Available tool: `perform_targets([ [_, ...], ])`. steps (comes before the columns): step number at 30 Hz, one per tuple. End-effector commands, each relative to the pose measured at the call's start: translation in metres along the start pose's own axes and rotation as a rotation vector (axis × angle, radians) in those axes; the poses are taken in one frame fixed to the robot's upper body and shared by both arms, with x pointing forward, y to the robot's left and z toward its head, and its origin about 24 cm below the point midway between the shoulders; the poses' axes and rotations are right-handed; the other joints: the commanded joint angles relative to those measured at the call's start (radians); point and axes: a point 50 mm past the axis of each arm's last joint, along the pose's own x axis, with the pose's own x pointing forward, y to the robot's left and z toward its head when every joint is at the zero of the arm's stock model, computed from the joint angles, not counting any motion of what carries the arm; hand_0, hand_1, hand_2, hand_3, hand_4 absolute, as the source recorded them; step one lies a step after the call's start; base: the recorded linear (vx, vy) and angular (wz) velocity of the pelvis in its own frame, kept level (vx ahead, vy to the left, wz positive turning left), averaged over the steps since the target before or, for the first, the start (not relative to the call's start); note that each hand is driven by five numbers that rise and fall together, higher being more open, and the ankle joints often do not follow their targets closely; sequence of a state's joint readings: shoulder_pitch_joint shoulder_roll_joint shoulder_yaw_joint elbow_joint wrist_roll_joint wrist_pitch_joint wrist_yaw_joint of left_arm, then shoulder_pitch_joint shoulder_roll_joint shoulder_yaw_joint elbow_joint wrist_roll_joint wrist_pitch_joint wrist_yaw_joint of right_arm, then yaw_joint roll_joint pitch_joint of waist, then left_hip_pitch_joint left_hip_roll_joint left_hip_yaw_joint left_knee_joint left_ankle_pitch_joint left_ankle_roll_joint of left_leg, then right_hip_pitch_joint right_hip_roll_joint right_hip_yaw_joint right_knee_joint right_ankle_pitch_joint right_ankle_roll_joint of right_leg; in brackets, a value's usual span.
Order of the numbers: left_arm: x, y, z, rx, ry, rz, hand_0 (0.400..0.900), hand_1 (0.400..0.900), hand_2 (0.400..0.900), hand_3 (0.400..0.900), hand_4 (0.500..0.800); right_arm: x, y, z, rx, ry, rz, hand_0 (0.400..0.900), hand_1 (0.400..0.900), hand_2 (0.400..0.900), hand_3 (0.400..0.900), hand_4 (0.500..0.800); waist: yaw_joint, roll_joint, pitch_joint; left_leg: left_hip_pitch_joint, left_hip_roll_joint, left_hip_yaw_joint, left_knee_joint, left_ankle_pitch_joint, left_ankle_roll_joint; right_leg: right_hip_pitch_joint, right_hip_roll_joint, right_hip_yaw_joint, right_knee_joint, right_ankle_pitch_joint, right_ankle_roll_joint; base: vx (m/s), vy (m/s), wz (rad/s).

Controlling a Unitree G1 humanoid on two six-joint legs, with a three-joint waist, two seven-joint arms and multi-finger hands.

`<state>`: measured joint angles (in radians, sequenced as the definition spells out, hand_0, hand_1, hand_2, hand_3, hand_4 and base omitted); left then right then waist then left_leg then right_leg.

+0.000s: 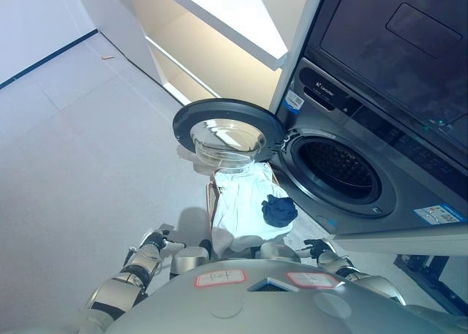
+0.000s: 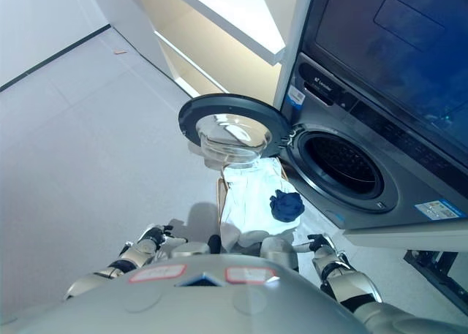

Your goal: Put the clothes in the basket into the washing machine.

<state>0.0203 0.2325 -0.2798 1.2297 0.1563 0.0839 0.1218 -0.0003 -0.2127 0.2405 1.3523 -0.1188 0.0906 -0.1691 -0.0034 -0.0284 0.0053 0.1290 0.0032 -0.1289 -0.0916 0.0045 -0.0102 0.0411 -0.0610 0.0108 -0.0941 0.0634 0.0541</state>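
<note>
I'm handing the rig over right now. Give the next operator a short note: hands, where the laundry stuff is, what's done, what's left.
Left hand: low at the left of the basket, holding nothing; its fingers are too small to judge.
Right hand: low at the right of the basket, holding nothing, fingers likewise unclear.
Basket stands on the floor before the washing machine, under its open door.
White cloth and dark blue cloth lie in the basket.
Done: door open. The drum looks empty.
Left: move both cloths into the drum.

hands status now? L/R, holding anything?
Left hand: low at the basket's left, holding nothing visible; fingers cannot be told.
Right hand: low at the basket's right, holding nothing visible; fingers cannot be told.
</note>
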Motion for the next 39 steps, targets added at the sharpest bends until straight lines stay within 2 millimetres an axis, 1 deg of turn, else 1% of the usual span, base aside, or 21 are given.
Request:
perform_targets([
  [1,0.003,0.008,0.017,0.008,-0.03,0.032,0.9,0.9,0.9,0.9,0.8,0.003,-0.023,0.003,-0.007,-0.004,-0.071,0.9,0.9,0.9,0.9,0.8,0.0,0.008,0.023,-0.012,0.009,0.038,0.004,-0.025,-0.037,0.085,-0.009,-0.053,0.007,-0.06,0.055,0.0,0.0,0.0],
  [11,0.002,0.007,0.011,0.027,-0.006,0.025,0.9,0.9,0.9,0.9,0.8,0.003,-0.023,0.004,-0.026,-0.006,-0.072,0.9,0.9,0.9,0.9,0.8,0.0,0.009,0.029,-0.012,0.012,0.038,0.004,-0.024,-0.039,0.084,-0.006,-0.054,0.007,-0.059,0.053,0.0,0.0,0.0],
  [14,0.003,0.008,0.014,0.038,-0.016,0.033,0.9,0.9,0.9,0.9,0.8,0.003,-0.027,0.008,-0.123,-0.021,-0.092,0.9,0.9,0.9,0.9,0.8,0.003,0.007,0.036,-0.017,0.012,0.035,0.004,-0.021,-0.04,0.082,-0.007,-0.06,0.007,-0.058,0.052,-0.01,-0.009,0.08],
  [15,0.003,0.009,0.015,0.042,-0.022,0.035,0.9,0.9,0.9,0.9,0.8,0.003,-0.031,0.011,-0.147,-0.034,-0.108,0.9,0.9,0.9,0.9,0.8,0.004,0.005,0.041,-0.02,0.013,0.035,0.004,-0.019,-0.041,0.079,-0.007,-0.063,0.007,-0.058,0.052,-0.03,-0.019,0.21],
  [16,0.003,0.013,0.023,0.042,-0.048,0.052,0.9,0.9,0.9,0.9,0.8,0.003,-0.04,0.021,-0.245,-0.067,-0.141,0.9,0.9,0.9,0.9,0.8,0.008,0.005,0.056,-0.025,0.017,0.034,0.004,-0.021,-0.046,0.075,-0.006,-0.07,0.007,-0.061,0.051,-0.05,-0.013,0.18],
  [17,0.003,0.014,0.023,0.041,-0.049,0.053,0.9,0.9,0.9,0.9,0.8,0.003,-0.041,0.022,-0.245,-0.068,-0.141,0.9,0.9,0.9,0.9,0.8,0.006,0.004,0.055,-0.033,0.015,0.033,0.004,-0.012,-0.045,0.069,-0.007,-0.071,0.007,-0.054,0.052,-0.04,-0.022,0.19],
  [19,0.004,0.019,0.032,0.049,-0.078,0.078,0.9,0.9,0.9,0.9,0.8,0.003,-0.054,0.04,-0.323,-0.119,-0.19,0.9,0.9,0.9,0.9,0.8,0.009,0.004,0.075,-0.048,0.02,0.036,0.004,-0.011,-0.052,0.057,-0.008,-0.08,0.007,-0.054,0.053,-0.07,-0.02,0.18],
  [21,0.004,0.031,0.044,0.043,-0.11,0.119,0.9,0.9,0.9,0.9,0.8,0.0,-0.071,0.063,-0.45,-0.181,-0.252,0.9,0.9,0.9,0.9,0.8,0.015,0.007,0.097,-0.08,0.022,0.035,0.004,0.006,-0.059,0.029,-0.01,-0.09,0.012,-0.046,0.053,-0.12,-0.024,0.24],
  [23,0.004,0.045,0.055,0.025,-0.136,0.168,0.9,0.9,0.9,0.9,0.8,-0.004,-0.085,0.083,-0.558,-0.232,-0.307,0.9,0.9,0.9,0.9,0.8,0.019,0.009,0.121,-0.118,0.024,0.03,0.004,0.024,-0.066,-0.003,-0.013,-0.103,0.017,-0.038,0.053,-0.12,-0.029,0.25],
  [24,0.003,0.056,0.065,-0.001,-0.163,0.212,0.9,0.9,0.9,0.9,0.8,-0.007,-0.095,0.096,-0.602,-0.257,-0.347,0.9,0.9,0.9,0.9,0.8,0.02,0.011,0.134,-0.142,0.023,0.026,0.004,0.035,-0.069,-0.023,-0.015,-0.112,0.02,-0.032,0.053,-0.12,-0.032,0.31],
  [25,0.0,0.073,0.077,-0.049,-0.203,0.27,0.9,0.9,0.9,0.9,0.8,-0.01,-0.108,0.102,-0.676,-0.262,-0.397,0.9,0.9,0.9,0.9,0.8,0.025,0.013,0.148,-0.162,0.021,0.024,0.004,0.044,-0.073,-0.039,-0.017,-0.12,0.021,-0.027,0.054,-0.13,-0.033,0.29],
  [26,-0.002,0.085,0.089,-0.08,-0.24,0.306,0.9,0.9,0.9,0.9,0.8,-0.014,-0.12,0.113,-0.685,-0.287,-0.437,0.9,0.9,0.9,0.9,0.8,0.024,0.016,0.161,-0.184,0.02,0.021,0.004,0.053,-0.075,-0.059,-0.02,-0.127,0.025,-0.023,0.055,-0.11,-0.027,0.22],
  [28,-0.005,0.097,0.104,-0.115,-0.268,0.345,0.9,0.9,0.9,0.9,0.8,-0.025,-0.141,0.138,-0.727,-0.321,-0.513,0.9,0.9,0.9,0.9,0.8,0.026,0.02,0.193,-0.227,0.018,0.025,0.011,0.069,-0.077,-0.1,-0.024,-0.135,0.034,-0.015,0.056,-0.12,-0.016,0.08],
  [30,-0.01,0.107,0.122,-0.148,-0.304,0.376,0.9,0.9,0.9,0.9,0.8,-0.039,-0.16,0.163,-0.774,-0.366,-0.602,0.9,0.9,0.9,0.9,0.8,0.03,0.024,0.248,-0.298,0.011,0.032,0.054,0.076,-0.076,-0.165,-0.034,-0.138,0.075,-0.016,0.054,-0.18,-0.004,0.01],
  [32,-0.014,0.113,0.135,-0.172,-0.331,0.394,0.9,0.9,0.9,0.9,0.8,-0.047,-0.168,0.178,-0.79,-0.396,-0.658,0.9,0.9,0.9,0.9,0.8,0.028,0.028,0.28,-0.381,0.005,0.042,0.123,0.069,-0.075,-0.253,-0.041,-0.137,0.146,-0.028,0.045,-0.2,0.021,-0.04],
  [34,-0.018,0.118,0.147,-0.196,-0.357,0.42,0.9,0.9,0.9,0.9,0.8,-0.058,-0.175,0.196,-0.8,-0.441,-0.729,0.9,0.9,0.9,0.9,0.8,0.025,0.032,0.317,-0.471,0.0,0.055,0.189,0.064,-0.069,-0.353,-0.034,-0.133,0.231,-0.045,0.038,-0.19,0.023,-0.06],
  [36,-0.023,0.122,0.161,-0.201,-0.382,0.439,0.9,0.9,0.9,0.9,0.8,-0.063,-0.176,0.204,-0.78,-0.469,-0.755,0.9,0.9,0.9,0.9,0.8,0.019,0.033,0.323,-0.553,-0.011,0.061,0.247,0.058,-0.07,-0.429,-0.037,-0.133,0.288,-0.049,0.035,-0.12,0.001,0.05],
  [39,-0.028,0.127,0.173,-0.227,-0.414,0.465,0.9,0.9,0.9,0.9,0.8,-0.069,-0.179,0.211,-0.784,-0.493,-0.808,0.9,0.9,0.9,0.9,0.8,0.013,0.039,0.329,-0.64,-0.019,0.067,0.303,0.048,-0.077,-0.516,-0.045,-0.134,0.338,-0.057,0.036,-0.07,0.007,0.06],
])
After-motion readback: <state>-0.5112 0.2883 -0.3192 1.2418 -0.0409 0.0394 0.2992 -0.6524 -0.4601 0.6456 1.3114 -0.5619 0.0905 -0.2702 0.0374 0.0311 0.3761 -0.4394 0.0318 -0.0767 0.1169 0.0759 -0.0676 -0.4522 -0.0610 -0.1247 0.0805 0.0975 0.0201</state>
